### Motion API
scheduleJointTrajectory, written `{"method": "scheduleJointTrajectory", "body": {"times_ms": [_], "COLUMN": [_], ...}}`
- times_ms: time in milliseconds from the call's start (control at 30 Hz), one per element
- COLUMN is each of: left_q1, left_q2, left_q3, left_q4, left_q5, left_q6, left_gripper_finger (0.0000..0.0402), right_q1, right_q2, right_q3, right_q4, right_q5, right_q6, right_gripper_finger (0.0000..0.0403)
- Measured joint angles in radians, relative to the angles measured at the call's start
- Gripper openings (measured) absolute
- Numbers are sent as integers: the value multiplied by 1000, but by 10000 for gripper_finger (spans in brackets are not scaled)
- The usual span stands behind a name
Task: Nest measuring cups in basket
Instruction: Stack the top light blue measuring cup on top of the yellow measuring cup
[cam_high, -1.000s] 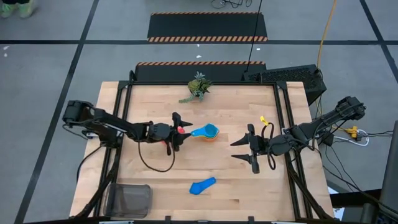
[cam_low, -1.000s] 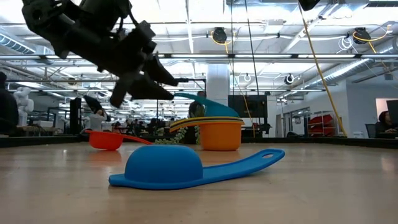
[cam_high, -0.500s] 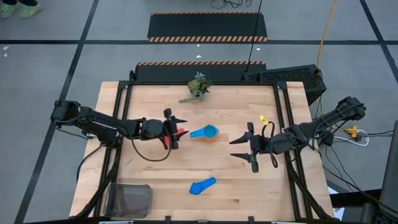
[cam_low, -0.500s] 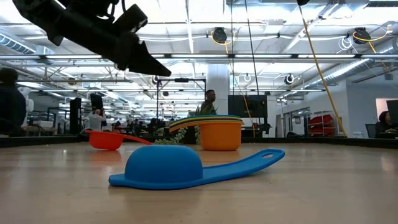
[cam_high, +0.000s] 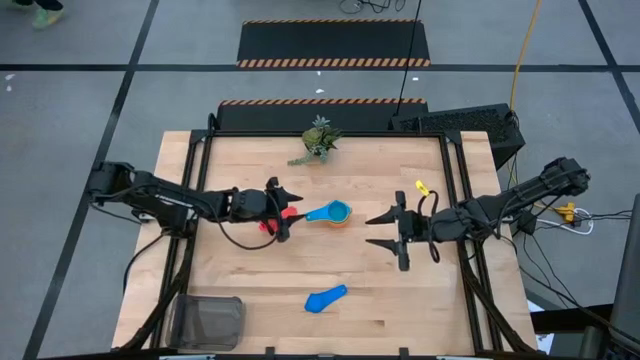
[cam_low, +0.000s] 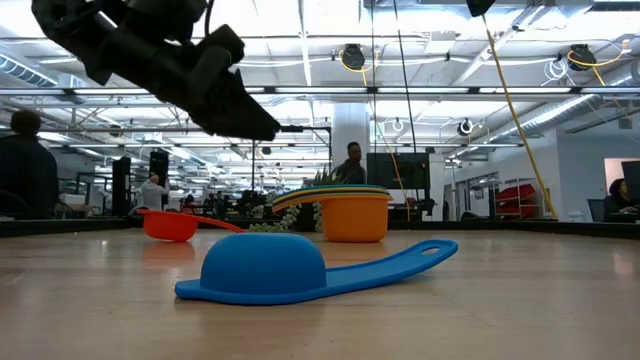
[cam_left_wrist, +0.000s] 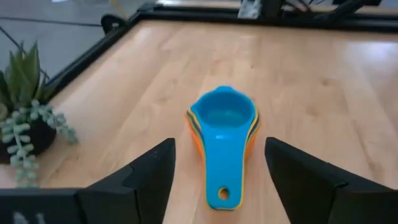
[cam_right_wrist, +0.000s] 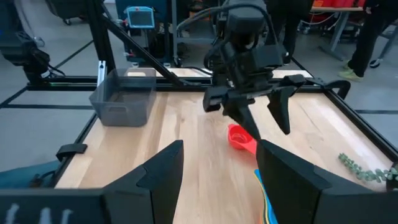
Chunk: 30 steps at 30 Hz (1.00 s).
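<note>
Nested stack of measuring cups: light blue cup innermost, orange outermost, thin yellow and darker rims between; handles aligned, hole at the handle end. Stands on the table directly ahead of the left gripper, whose fingers are spread and hold nothing.

Red cup: just below and behind the left gripper's tips, partly hidden from above.

Blue cup: lies upside down, well apart from both grippers.

Basket: grey plastic, behind the left gripper at a table corner; contents hard to make out.

Right gripper: open, empty, facing the stack.

No readable writing.
</note>
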Motion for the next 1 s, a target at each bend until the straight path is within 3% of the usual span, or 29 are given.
{"method": "scheduleJointTrajectory", "body": {"times_ms": [233,600,1000], "left_q1": [5,3,19], "left_q2": [114,316,358], "left_q3": [45,202,266], "left_q4": [-13,-121,-262], "left_q5": [-2,-10,-27], "left_q6": [-2,67,19], "left_gripper_finger": [297,288,280], "right_q1": [-2,-2,-1], "right_q2": [0,0,0], "right_q3": [0,-13,-13], "right_q4": [-4,-4,-5], "right_q5": [0,-1,-1], "right_q6": [5,9,25], "right_gripper_finger": [196,196,196]}}
